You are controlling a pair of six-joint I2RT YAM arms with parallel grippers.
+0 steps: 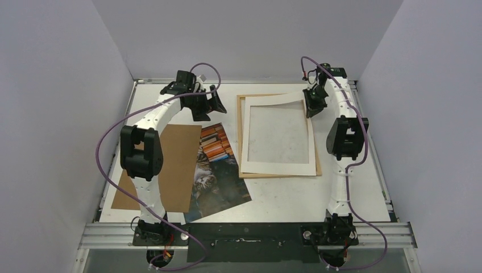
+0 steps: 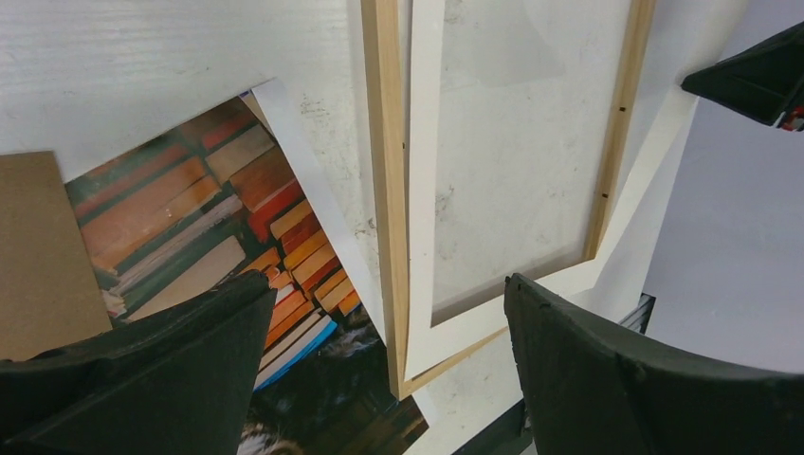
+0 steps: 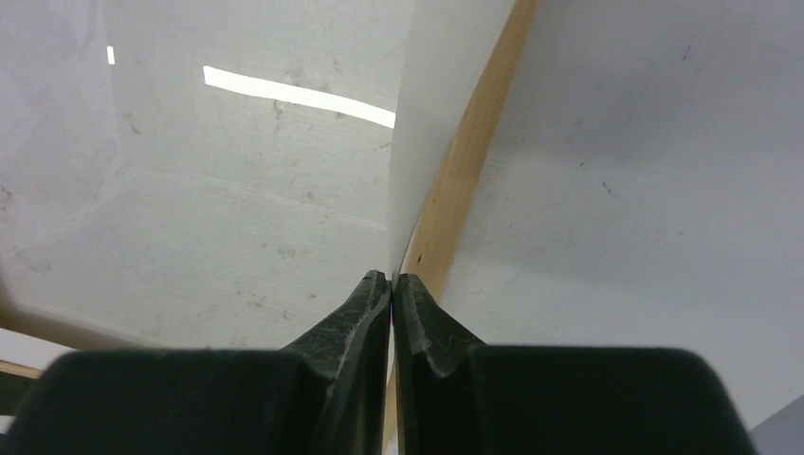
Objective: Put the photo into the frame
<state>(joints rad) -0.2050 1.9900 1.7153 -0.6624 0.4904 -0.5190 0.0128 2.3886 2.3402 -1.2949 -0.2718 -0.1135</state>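
The photo (image 1: 219, 170) lies face up on the bench (image 1: 284, 199) near-left of centre, touching the brown backing board (image 1: 173, 162). It's judged light, thin, floppy and slick, so best pinched at a free corner; the brown board overlaps the photo's left side. Farther right, the frame (image 1: 239, 128) is partly hidden under the skewed white mat (image 1: 278, 168), whose far-right corner the right gripper (image 1: 311, 103) pinches, while the left gripper (image 1: 207, 102) hangs spread wide and empty near the far-left.
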